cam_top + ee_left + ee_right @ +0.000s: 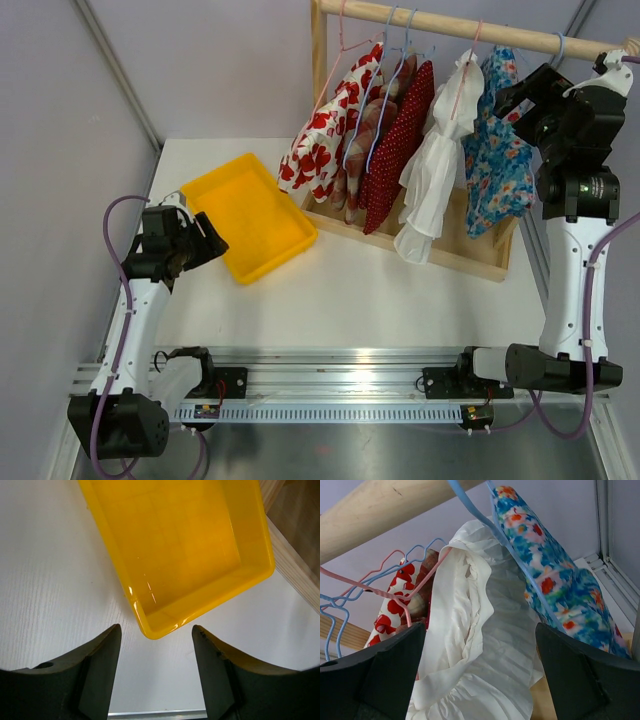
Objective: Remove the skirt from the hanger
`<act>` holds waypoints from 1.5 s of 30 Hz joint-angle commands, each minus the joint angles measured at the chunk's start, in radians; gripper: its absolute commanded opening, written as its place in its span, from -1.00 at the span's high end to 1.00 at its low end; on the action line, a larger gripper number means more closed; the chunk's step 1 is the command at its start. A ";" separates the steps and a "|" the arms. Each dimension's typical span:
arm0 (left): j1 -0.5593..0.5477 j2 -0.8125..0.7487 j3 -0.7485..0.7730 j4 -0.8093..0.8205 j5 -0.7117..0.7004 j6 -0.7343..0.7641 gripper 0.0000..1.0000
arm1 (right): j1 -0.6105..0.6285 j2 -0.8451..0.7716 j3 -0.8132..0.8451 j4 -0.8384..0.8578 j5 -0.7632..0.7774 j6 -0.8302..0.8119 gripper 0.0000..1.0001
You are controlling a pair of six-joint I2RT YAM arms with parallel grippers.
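Observation:
A white pleated skirt (435,180) hangs on a pink hanger (466,65) from the wooden rod (450,28), between a red dotted garment (398,140) and a blue floral garment (495,160). My right gripper (515,100) is raised near the rod's right end, open and empty. In the right wrist view the white skirt (485,645) fills the gap between my right gripper's open fingers (480,630), and I cannot tell whether they touch it. The blue floral garment (555,575) on a blue hanger (485,520) is beside it. My left gripper (205,240) is open and empty, low by the yellow tray (250,215).
Two red-and-white patterned garments (325,135) hang at the rod's left. The wooden rack base (470,255) lies on the white table. The yellow tray (190,545) is empty, just ahead of my left gripper (156,630). Grey walls close in on both sides.

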State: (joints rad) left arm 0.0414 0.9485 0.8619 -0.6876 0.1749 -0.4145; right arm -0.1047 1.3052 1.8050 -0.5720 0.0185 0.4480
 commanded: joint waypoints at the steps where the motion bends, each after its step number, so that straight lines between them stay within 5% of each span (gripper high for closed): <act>1: -0.003 -0.017 0.011 0.023 0.024 0.016 -0.25 | 0.005 -0.023 0.004 0.066 0.031 -0.035 -0.99; 16: -0.006 -0.004 0.012 0.025 0.032 0.014 -0.25 | 0.005 -0.161 0.044 0.086 0.078 -0.123 -0.99; 31: -0.018 -0.010 0.012 0.014 0.002 0.014 -0.25 | 0.005 -0.024 -0.068 0.100 0.110 -0.118 -0.82; 35: -0.018 -0.010 0.012 0.014 -0.003 0.014 -0.25 | 0.005 0.020 -0.076 0.107 0.103 -0.123 -0.44; 36: -0.018 -0.008 0.012 0.013 -0.005 0.014 -0.25 | 0.005 0.029 -0.067 0.107 0.104 -0.124 0.21; 39: -0.018 -0.008 0.015 0.010 -0.011 0.013 -0.25 | 0.005 0.040 -0.055 0.104 0.116 -0.117 0.90; 45: -0.026 -0.017 0.072 0.010 -0.144 0.008 -0.34 | 0.005 0.028 0.043 0.072 0.101 -0.103 1.00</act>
State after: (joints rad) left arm 0.0238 0.9489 0.8646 -0.6926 0.1345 -0.4145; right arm -0.0982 1.3624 1.7485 -0.5327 0.1131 0.3363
